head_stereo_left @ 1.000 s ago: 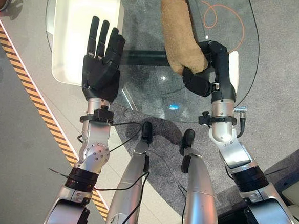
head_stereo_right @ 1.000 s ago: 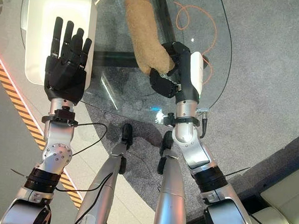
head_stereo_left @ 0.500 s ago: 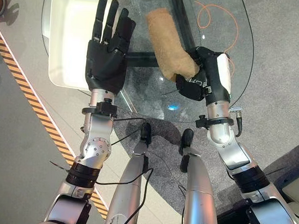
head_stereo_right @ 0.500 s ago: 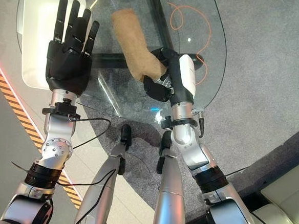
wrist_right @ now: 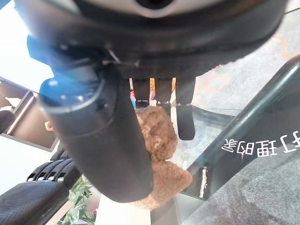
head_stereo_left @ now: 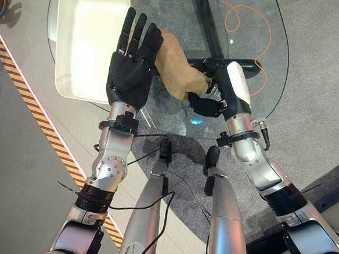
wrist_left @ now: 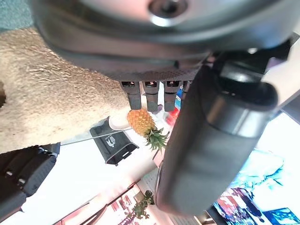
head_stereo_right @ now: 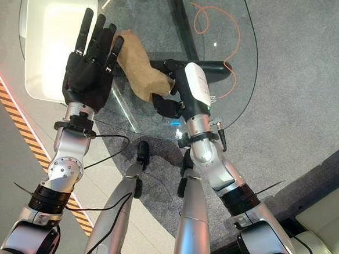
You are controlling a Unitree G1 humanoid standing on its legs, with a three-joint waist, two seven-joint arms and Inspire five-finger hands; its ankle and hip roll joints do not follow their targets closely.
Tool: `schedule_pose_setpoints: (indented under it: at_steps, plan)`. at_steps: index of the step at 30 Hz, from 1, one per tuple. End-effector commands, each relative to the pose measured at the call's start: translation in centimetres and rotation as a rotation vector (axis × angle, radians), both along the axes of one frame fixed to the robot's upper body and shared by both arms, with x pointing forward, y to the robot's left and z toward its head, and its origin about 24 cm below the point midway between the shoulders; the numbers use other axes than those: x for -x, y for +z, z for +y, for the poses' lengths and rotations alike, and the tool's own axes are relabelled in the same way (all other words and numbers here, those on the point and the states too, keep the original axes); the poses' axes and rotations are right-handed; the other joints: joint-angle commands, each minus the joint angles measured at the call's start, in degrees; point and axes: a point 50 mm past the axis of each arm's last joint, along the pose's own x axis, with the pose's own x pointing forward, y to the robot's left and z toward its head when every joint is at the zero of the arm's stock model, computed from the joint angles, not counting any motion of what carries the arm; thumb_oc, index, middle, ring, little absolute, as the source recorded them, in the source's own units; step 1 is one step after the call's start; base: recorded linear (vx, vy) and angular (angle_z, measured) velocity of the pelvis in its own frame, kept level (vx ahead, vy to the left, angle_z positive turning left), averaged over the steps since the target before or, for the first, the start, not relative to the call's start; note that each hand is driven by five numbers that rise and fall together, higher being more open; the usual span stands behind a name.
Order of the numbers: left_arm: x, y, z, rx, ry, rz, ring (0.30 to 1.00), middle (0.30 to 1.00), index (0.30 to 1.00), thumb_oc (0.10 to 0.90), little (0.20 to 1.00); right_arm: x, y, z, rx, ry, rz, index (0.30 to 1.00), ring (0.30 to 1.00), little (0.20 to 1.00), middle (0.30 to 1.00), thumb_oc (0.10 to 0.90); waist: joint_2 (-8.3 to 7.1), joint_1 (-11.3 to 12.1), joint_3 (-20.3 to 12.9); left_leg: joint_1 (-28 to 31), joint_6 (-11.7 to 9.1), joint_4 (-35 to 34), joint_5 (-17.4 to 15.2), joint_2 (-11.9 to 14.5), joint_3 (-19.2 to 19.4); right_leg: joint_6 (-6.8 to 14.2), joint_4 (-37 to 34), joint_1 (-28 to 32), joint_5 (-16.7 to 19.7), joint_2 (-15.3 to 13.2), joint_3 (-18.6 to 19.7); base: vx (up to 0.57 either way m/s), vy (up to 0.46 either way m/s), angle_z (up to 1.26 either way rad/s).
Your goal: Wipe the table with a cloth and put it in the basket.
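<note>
A tan fluffy cloth [head_stereo_left: 176, 70] is held bunched above the round glass table [head_stereo_left: 260, 81]. My right hand [head_stereo_left: 213, 94] is shut on the cloth's near right end, thumb and fingers curled round it [wrist_right: 161, 140]. My left hand [head_stereo_left: 129, 72] is open with straight fingers, held flat just left of the cloth, and it hides the cloth's left end. The left wrist view has the cloth [wrist_left: 47, 103] right by that palm. The white basket [head_stereo_left: 63, 50] stands on the table's left side, just left of my left hand.
An orange cable [head_stereo_left: 249, 22] loops below the glass at the far right. A dark frame bar [head_stereo_left: 201, 16] runs under the table. Orange-and-black striped tape [head_stereo_left: 36, 112] crosses the floor on the left. Grey carpet lies to the right.
My right hand has carried the cloth left toward the basket, and the cloth has bunched up. My left hand has moved right and forward up to the cloth's left end.
</note>
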Motion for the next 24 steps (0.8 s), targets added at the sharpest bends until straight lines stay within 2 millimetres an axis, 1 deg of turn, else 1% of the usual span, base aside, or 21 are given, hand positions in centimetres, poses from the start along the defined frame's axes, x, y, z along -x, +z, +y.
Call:
schedule_pose_setpoints:
  at_steps: [1,8,16,24]
  plan:
    - [1.36,4.73,-0.88,0.002,-0.043,-0.203,0.900,0.900,0.900,0.800,0.900,6.28,10.31,4.98,-0.134,0.355,-0.510,0.300,0.300,0.200,0.300,0.100,-0.30,0.13,-1.68,2.36,2.21,1.69,-4.76,-4.61,2.97,1.24,-5.05,4.42,-0.54,2.75,-2.75,0.00,0.000,0.00]
    - [1.29,4.71,-0.74,0.019,-0.029,-0.194,0.900,0.900,0.900,0.800,0.900,6.43,10.59,5.09,-0.146,0.348,-0.525,0.300,0.300,0.200,0.300,0.100,-0.29,0.24,-1.68,2.54,2.16,1.53,-4.72,-4.65,2.98,1.18,-5.13,4.58,-0.60,2.74,-2.95,0.00,0.000,0.00]
    - [1.25,4.70,-1.14,0.011,-0.044,-0.184,0.900,0.900,0.900,0.800,0.900,6.63,10.75,5.05,-0.171,0.339,-0.556,0.300,0.300,0.200,0.300,0.100,-0.36,0.12,-1.68,2.84,2.18,1.38,-4.74,-4.64,3.13,1.19,-5.35,4.89,-0.54,2.81,-2.88,0.00,0.000,0.00]
    - [1.17,4.59,-0.75,0.026,-0.021,-0.177,0.900,0.900,0.900,0.800,0.900,6.79,11.23,4.28,-0.229,0.287,-0.611,0.300,0.300,0.200,0.300,0.100,-0.38,-0.04,-1.68,3.22,2.20,1.15,-4.73,-4.59,3.31,1.21,-5.34,5.11,-0.54,2.96,-2.87,0.00,0.000,0.00]
